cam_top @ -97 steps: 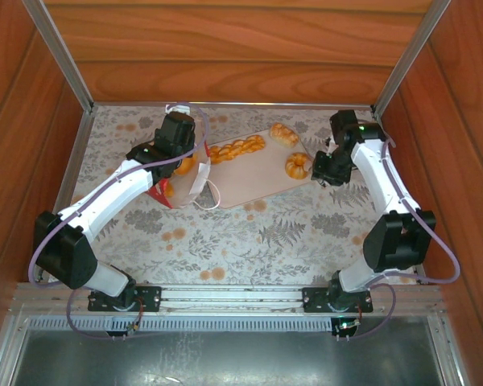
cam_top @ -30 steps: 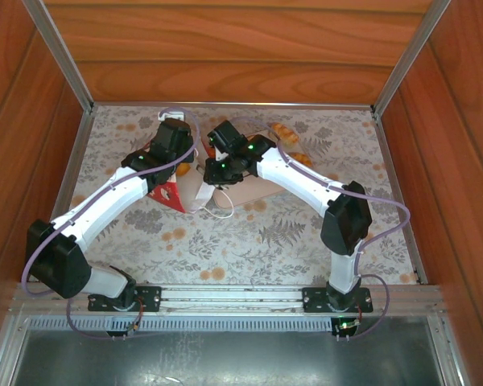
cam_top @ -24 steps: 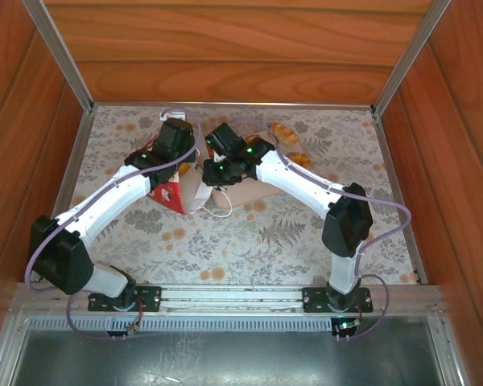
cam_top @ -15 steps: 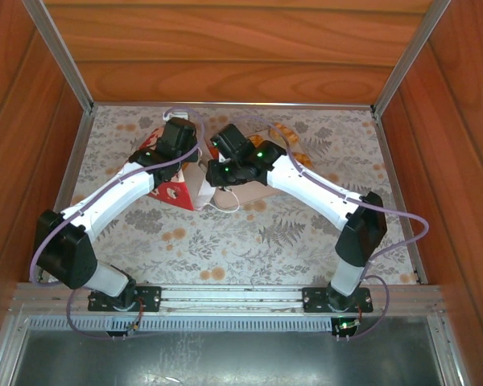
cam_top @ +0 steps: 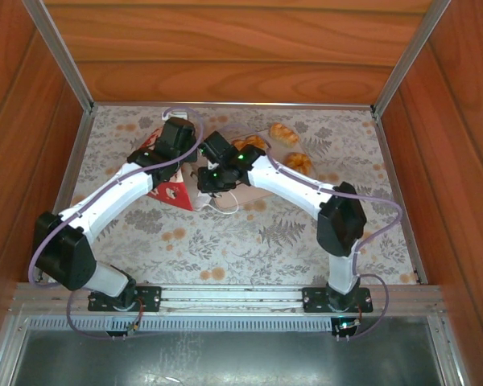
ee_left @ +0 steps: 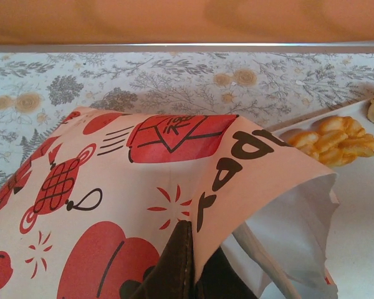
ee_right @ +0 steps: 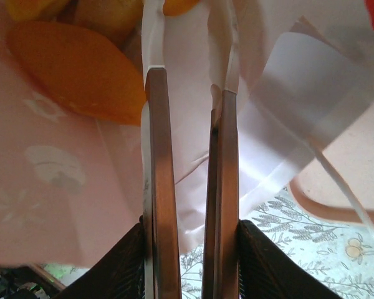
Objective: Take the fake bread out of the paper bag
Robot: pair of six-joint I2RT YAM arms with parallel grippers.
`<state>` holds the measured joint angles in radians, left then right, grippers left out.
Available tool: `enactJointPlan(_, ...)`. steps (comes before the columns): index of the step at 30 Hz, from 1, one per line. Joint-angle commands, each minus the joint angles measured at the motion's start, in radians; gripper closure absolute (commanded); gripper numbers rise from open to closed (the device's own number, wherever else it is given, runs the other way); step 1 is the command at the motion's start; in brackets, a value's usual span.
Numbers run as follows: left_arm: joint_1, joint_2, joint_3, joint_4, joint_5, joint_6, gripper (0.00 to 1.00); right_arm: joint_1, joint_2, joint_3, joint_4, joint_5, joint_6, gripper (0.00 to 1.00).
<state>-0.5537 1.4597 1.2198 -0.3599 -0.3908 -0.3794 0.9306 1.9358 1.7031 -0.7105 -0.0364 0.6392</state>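
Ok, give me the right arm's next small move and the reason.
Probably ease the right gripper deeper into the bag, toward the bread. The left gripper is shut on the bag's edge and holds the mouth up. The right jaws stand narrowly apart at that mouth, and an orange piece lies just past their tips, not yet between them.

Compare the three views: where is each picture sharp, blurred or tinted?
Top external view: even warm light, crisp throughout. Left wrist view: the white paper bag with red patterns is sharp, the wooden wall behind blurs. Right wrist view: the right end effector is fairly sharp, the glossy orange toy bread is out of focus, the bag paper glows pink.
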Motion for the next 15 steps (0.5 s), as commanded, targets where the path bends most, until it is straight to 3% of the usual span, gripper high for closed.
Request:
enactJointPlan(1,0.002,-0.045,0.014,0.007,0.016,-0.011,1.00,0.012,0.026,0.066,0.005,-0.005,0.002,0.61)
enactJointPlan(15,0.002,-0.058,0.008,0.007,0.048,0.014,1.00,0.013,0.127,0.168,0.026,-0.015,-0.017,0.52)
